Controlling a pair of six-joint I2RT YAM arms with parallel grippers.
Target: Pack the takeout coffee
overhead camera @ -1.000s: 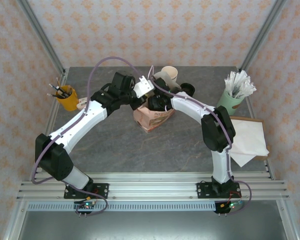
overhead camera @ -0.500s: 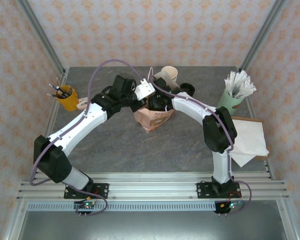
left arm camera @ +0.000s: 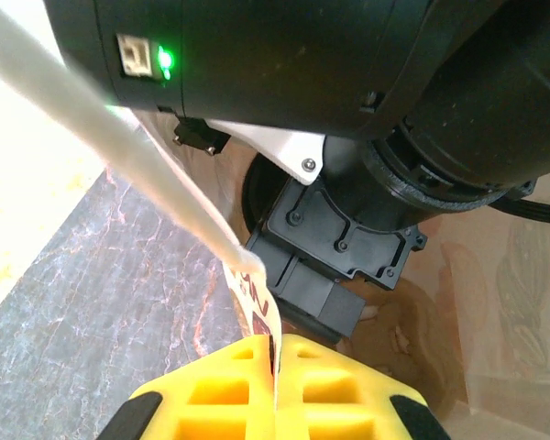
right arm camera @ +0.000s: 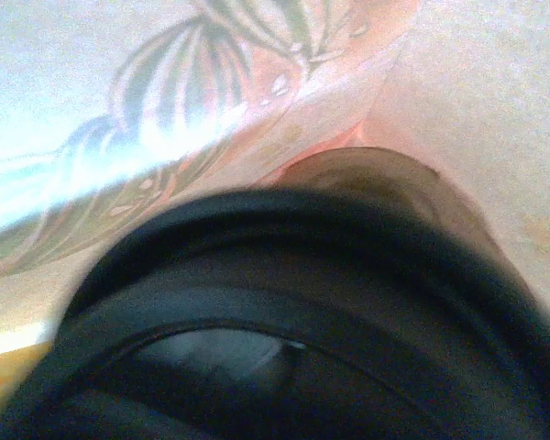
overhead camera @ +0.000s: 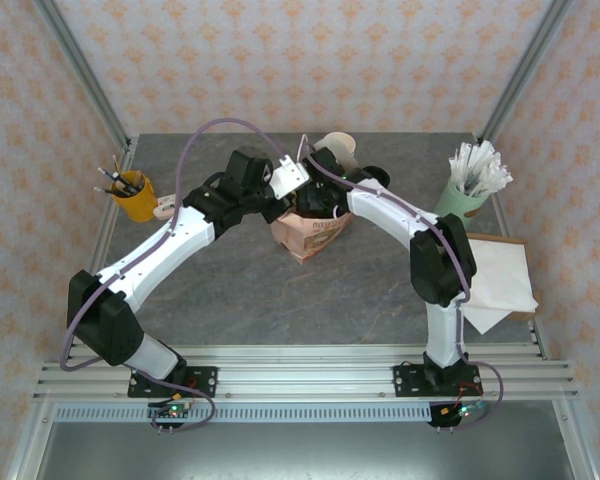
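Note:
A pink printed paper bag (overhead camera: 318, 236) stands at the table's middle back. My left gripper (left arm camera: 277, 353) is shut on the bag's rim, its yellow fingers (left arm camera: 220, 394) pinching the paper edge and holding the mouth wide. My right gripper (overhead camera: 318, 203) reaches down into the bag; its black body (left arm camera: 339, 247) shows against the bag's inner wall (left arm camera: 504, 302). The takeout coffee's black lid (right arm camera: 284, 330) looms blurred and very close in the right wrist view, with the bag's printed inside (right arm camera: 211, 82) behind it. The right fingers and the cup's body are hidden.
A yellow cup of pens (overhead camera: 135, 196) stands at the left edge. A mint cup of white sticks (overhead camera: 468, 196) stands at the right, with white napkins on a brown board (overhead camera: 495, 278) near it. A pale-lined cup (overhead camera: 340, 150) sits behind the bag.
The right arm's wrist has shifted slightly toward the back above the bag. The left gripper keeps its pinch on the rim in the same place.

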